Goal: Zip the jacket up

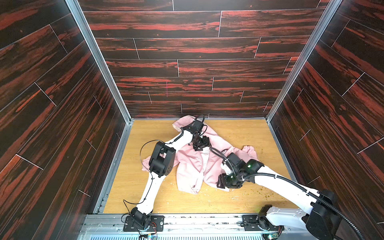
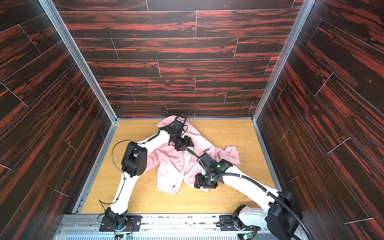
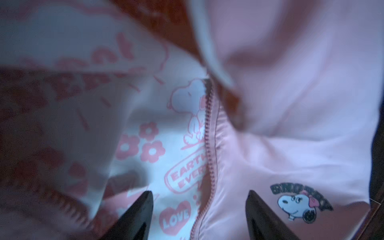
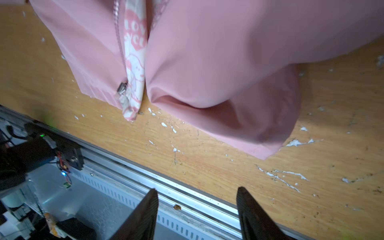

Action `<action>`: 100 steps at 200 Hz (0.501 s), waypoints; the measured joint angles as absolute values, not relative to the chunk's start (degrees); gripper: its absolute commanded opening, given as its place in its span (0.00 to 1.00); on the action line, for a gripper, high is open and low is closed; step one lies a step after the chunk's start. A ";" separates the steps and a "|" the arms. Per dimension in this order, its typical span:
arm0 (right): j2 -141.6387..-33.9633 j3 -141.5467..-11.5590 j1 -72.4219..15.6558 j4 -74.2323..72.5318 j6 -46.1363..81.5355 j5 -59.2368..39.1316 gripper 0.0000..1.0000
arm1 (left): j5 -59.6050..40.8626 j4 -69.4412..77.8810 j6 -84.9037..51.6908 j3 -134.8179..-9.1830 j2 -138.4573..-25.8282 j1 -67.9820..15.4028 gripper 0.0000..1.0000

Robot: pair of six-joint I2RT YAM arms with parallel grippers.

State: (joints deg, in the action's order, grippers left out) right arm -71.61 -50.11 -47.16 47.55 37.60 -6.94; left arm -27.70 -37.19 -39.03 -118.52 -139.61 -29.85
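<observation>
You had the jacket (image 1: 191, 166) sprawled on the table (image 1: 239, 135), zip (image 3: 209, 145) running away from the near hem (image 4: 97, 93), slider (image 4: 122, 89) just ahead of your right gripper (image 4: 197, 189), jaws wide and empty, while the left gripper (image 3: 199, 192), seemingly gaping empty too, hovered over the zip's far end

The jacket (image 1: 191, 168) sprawled across the middle of the wooden tabletop (image 1: 245, 135), reaching from the back wall (image 1: 187, 62) toward the front. Bare wood lay open at the far right, along the left edge, and in a strip between the hem and the aluminium rail (image 1: 207, 218). The left arm's elbow (image 1: 162, 160) stood over one sleeve. The right arm (image 1: 288, 187) crossed the near right corner. Side walls (image 1: 52, 104) closed both flanks.
</observation>
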 measured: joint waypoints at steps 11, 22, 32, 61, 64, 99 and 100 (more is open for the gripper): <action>-72.18 -50.15 -48.12 47.03 37.74 -6.28 0.63 | -28.34 -36.97 -39.22 -120.55 -140.99 -29.82 0.72; -73.67 -50.50 -48.66 46.41 37.76 -5.30 0.64 | -29.15 -36.34 -39.57 -122.67 -142.23 -29.82 0.72; -75.66 -50.92 -48.95 45.76 37.74 -4.40 0.64 | -29.78 -35.57 -40.18 -124.20 -143.09 -29.82 0.72; -81.78 -52.05 -49.63 43.99 37.69 -1.43 0.65 | -31.77 -32.80 -42.70 -129.69 -147.11 -29.85 0.68; -82.24 -52.07 -49.63 43.72 37.67 -1.19 0.65 | -31.90 -32.56 -42.83 -130.21 -147.46 -29.85 0.66; -84.88 -52.05 -49.76 41.60 37.89 1.13 0.37 | -34.20 -30.24 -46.37 -133.58 -151.76 -29.85 0.29; -84.95 -52.05 -49.76 41.54 37.54 1.17 0.36 | -34.17 -30.15 -46.63 -133.58 -151.81 -29.85 0.28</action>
State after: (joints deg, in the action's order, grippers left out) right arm -84.95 -52.05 -49.76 41.54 37.54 1.17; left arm -34.17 -30.15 -46.63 -133.58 -151.81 -29.85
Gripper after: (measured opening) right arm 0.513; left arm 0.403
